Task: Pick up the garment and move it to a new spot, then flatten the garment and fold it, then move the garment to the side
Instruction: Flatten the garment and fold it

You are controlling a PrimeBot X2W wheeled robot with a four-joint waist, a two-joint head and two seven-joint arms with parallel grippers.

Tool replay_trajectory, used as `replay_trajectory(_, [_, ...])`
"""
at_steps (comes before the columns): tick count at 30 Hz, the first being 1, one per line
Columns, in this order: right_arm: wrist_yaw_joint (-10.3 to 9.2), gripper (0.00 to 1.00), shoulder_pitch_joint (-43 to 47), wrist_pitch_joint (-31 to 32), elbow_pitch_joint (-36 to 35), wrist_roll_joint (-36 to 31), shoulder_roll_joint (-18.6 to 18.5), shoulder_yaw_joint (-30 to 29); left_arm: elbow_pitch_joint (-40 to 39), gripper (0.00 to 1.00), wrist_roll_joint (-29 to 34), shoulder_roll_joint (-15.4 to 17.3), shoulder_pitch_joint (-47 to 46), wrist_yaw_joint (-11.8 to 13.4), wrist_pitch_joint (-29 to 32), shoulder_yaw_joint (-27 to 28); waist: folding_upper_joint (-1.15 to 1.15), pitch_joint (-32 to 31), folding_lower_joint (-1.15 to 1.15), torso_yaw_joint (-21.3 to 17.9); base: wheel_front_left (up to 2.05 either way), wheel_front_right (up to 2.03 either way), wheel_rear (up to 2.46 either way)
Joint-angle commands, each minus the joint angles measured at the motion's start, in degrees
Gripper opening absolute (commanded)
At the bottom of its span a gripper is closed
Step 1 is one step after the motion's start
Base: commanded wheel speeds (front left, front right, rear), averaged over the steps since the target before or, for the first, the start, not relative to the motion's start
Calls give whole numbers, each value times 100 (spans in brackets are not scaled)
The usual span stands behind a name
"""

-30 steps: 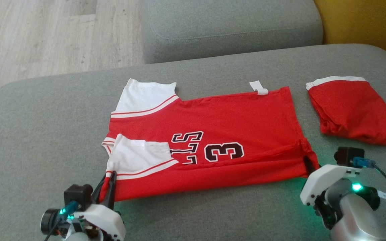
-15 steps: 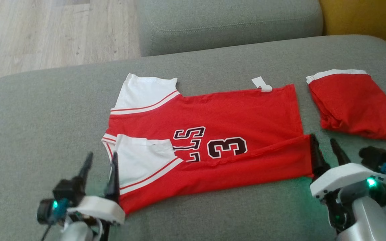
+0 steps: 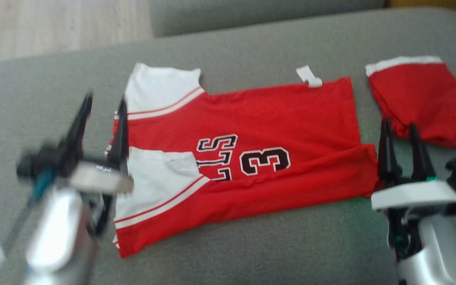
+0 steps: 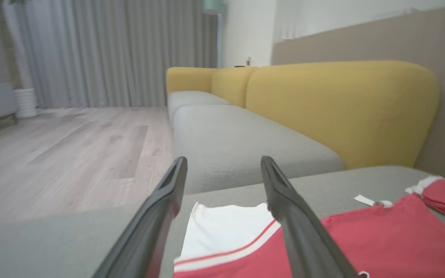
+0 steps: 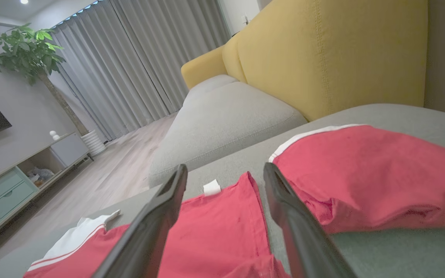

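The red jersey (image 3: 275, 114) lies flat on the grey seat (image 3: 251, 245), between the two grippers. The left gripper (image 3: 106, 99) is blurry, with its fingers spread wide and empty, right beside the white sleeves (image 3: 160, 85). The right gripper (image 3: 399, 123) is spread wide and empty too, just beside the jersey's bottom corner. The jersey shows a big black "3" and an "S" next to two half-hidden letters. A small white tag (image 3: 309, 77) on its far edge is too small to read. Another red cloth (image 3: 422, 103) lies just past the right gripper's tips.
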Motion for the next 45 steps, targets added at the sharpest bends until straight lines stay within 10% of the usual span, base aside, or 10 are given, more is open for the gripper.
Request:
replay_trajectory(1, [11, 100, -414, -82, -295, -56, -17, 109, -64, 100, 133, 449, -934, -114, 269, -96, 0, 414, 0, -180, 0, 0, 0])
replay_trajectory(17, [11, 100, -1176, -289, -598, 199, -17, 448, 2076, 100, -1568, 2519, -3938, -186, 3015, -2626, 0, 1706, 0, -926, 0, 0, 0])
replay_trajectory(41, [11, 100, -1323, -374, -531, 227, -17, 415, 3575, 100, -2847, 2648, -4718, -186, 3831, -3428, 0, 2051, 0, -1290, 0, 0, 0])
replay_trajectory(42, [11, 100, -1324, -375, -533, 219, -17, 397, 3578, 82, -2937, 2631, -4697, -186, 3927, -3448, 0, 2041, 0, -1285, 0, 0, 0])
replay_trajectory(43, [11, 100, -1324, -375, -535, 210, -17, 380, 3558, 26, -3031, 2618, -4675, -186, 4011, -3468, 0, 2029, 0, -1275, 0, 0, 0])
replay_trajectory(44, [11, 100, -1321, -375, -537, 199, -17, 362, 3518, 0, -3128, 2608, -4648, -186, 4092, -3496, 0, 2015, 0, -1261, 0, 0, 0])
replay_trajectory(45, [11, 100, -1316, -376, -537, 182, -17, 343, 3468, 0, -3214, 2607, -4624, -186, 4153, -3528, 0, 1995, 0, -1242, 0, 0, 0])
